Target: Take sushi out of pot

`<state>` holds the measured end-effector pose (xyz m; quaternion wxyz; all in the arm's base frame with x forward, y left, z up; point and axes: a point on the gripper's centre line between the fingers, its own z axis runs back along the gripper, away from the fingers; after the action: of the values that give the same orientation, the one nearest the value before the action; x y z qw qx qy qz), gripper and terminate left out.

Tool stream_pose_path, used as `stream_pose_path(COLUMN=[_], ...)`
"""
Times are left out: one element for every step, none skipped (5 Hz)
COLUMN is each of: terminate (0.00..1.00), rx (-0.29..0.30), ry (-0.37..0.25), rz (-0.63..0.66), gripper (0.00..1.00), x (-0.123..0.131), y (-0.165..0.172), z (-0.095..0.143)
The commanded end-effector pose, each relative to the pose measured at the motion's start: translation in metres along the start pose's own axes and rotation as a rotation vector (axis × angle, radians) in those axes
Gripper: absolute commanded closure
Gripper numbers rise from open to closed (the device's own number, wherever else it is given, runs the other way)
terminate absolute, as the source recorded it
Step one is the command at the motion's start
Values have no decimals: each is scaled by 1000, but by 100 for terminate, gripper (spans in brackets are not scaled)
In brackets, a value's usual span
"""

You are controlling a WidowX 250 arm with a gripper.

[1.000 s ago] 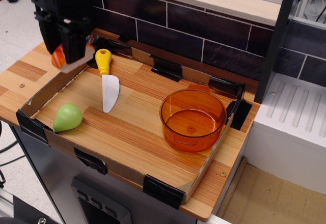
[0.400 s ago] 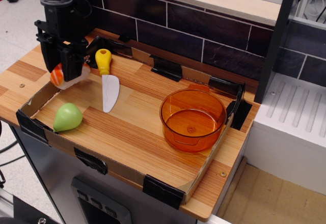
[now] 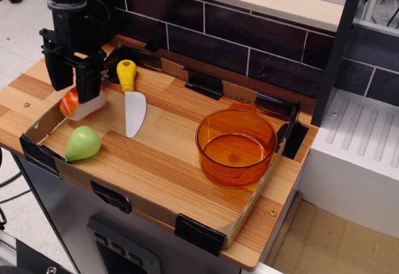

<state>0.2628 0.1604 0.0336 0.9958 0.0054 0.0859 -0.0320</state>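
Note:
The sushi (image 3: 76,108), orange with white stripes over a pale base, lies on the wooden tray floor (image 3: 174,155) at the far left, outside the pot. The black gripper (image 3: 73,91) hangs straight above it with its fingers spread to either side of the sushi's top; it looks open and no longer grips it. The translucent orange pot (image 3: 219,169) stands at the right of the tray, and nothing shows inside it.
A white knife with a yellow handle (image 3: 130,98) lies just right of the sushi. A green toy pear (image 3: 81,143) lies in front of it. Low cardboard walls with black clips edge the tray; a dark tiled wall stands behind.
The gripper came down with the sushi from above the tray's left wall, set it on the tray floor and spread its fingers. The pot, knife and pear have not moved.

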Motion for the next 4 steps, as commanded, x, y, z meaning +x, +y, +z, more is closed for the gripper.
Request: stream_pose_path(terminate=[0,0,0,0], rx=[4,-54,-106,-87], ry=[-91,-172,-208,-167], rz=[46,55,51,-46], gripper=[0,0,0,0], x=[-5,-7,-9,-10], y=[-5,-11,-22,-38], z=[45,83,116,131])
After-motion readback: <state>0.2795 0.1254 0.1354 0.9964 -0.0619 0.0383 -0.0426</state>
